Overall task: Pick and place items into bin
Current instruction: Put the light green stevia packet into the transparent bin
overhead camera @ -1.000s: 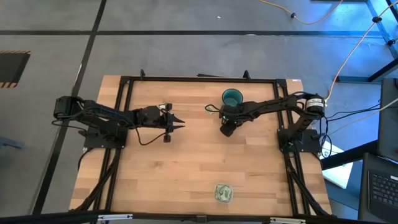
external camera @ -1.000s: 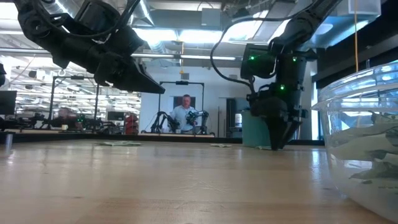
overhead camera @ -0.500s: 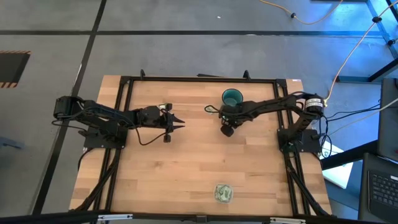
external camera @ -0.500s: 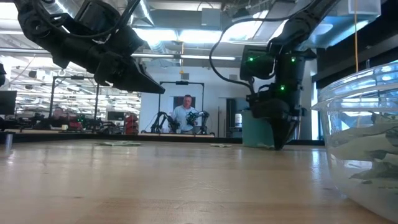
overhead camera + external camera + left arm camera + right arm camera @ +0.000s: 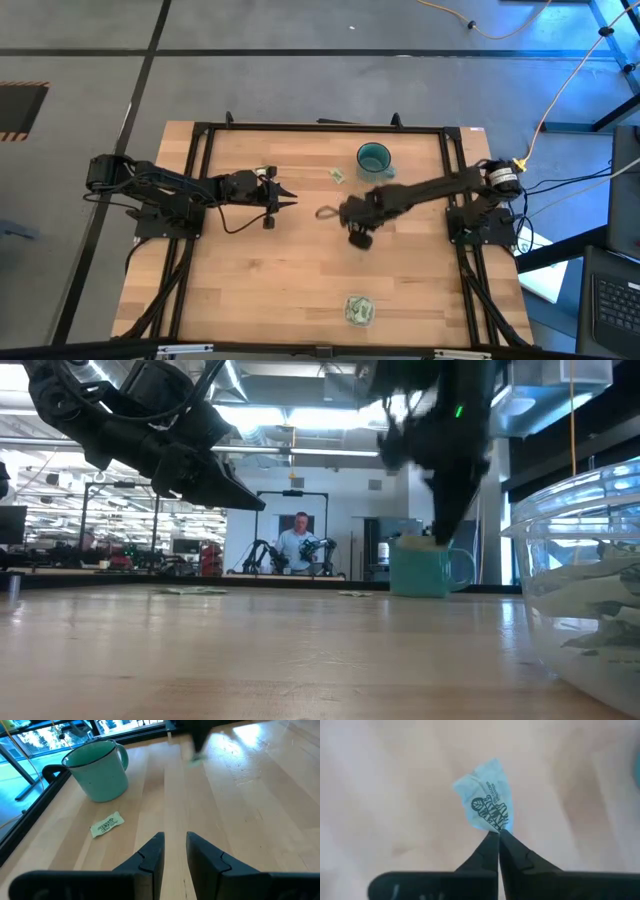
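Note:
My right gripper (image 5: 357, 238) hangs over the table's middle, on the near side of the teal mug (image 5: 373, 158), shut on one pale packet (image 5: 487, 800). In the low view it is a dark blur (image 5: 450, 510) above the mug (image 5: 425, 570). My left gripper (image 5: 173, 845) waits open at the left (image 5: 290, 200) with nothing between its fingers. One loose packet (image 5: 106, 825) lies flat beside the mug, and another (image 5: 268, 172) lies by the left arm. The clear bin (image 5: 359, 310) stands near the front edge with several packets in it. My right gripper pinches the packet by one narrow end (image 5: 496, 827) between its two fingertips. The fingers point down at the table from above. The rest of the packet, print side showing, sticks out past the tips, lifted clear of the wood.
A black frame (image 5: 320, 128) runs round the wooden table. The bin's clear wall (image 5: 580, 580) fills the low view's right side. A person sits in the room far behind the table (image 5: 298, 545). Bare wood lies between the right gripper and the bin.
My right gripper has risen from the table beside the mug and swung toward the near edge, out over the table's middle. Most of that move came in the last half second. The left arm has kept still.

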Robot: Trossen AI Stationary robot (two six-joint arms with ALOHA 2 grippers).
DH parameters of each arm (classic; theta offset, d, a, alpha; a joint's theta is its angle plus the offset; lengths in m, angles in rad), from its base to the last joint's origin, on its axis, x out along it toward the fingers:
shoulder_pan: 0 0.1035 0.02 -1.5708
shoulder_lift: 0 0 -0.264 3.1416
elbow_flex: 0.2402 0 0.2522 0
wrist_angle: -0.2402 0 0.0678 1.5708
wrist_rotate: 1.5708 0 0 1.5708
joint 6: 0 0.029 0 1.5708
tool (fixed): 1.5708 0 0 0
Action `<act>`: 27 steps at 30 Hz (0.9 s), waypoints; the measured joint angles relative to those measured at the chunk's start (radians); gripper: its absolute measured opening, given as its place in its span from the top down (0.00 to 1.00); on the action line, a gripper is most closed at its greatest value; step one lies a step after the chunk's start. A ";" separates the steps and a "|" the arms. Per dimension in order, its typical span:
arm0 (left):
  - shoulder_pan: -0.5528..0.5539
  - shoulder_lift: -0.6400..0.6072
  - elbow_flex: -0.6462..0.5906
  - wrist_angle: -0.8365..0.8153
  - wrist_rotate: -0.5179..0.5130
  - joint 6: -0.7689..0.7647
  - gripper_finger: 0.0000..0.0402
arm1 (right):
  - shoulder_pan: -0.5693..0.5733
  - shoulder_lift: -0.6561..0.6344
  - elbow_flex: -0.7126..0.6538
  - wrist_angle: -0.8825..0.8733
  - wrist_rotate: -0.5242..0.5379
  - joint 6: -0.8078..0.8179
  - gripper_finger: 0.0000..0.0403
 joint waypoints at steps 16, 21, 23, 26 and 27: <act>0.000 0.000 0.000 0.000 0.000 0.000 0.81 | 0.547 0.011 0.200 0.105 0.007 0.399 1.00; 0.000 0.000 0.000 0.000 0.000 0.000 0.81 | 0.632 0.068 0.200 0.204 0.006 0.473 1.00; 0.000 0.000 0.000 0.000 0.000 0.000 0.81 | 0.647 0.094 0.200 0.213 0.007 0.497 1.00; 0.000 0.000 0.000 0.000 0.000 0.000 0.81 | 0.655 0.128 0.200 0.209 0.007 0.506 1.00; 0.000 0.000 0.000 0.000 0.000 0.000 0.81 | 0.655 0.138 0.200 0.209 0.007 0.506 1.00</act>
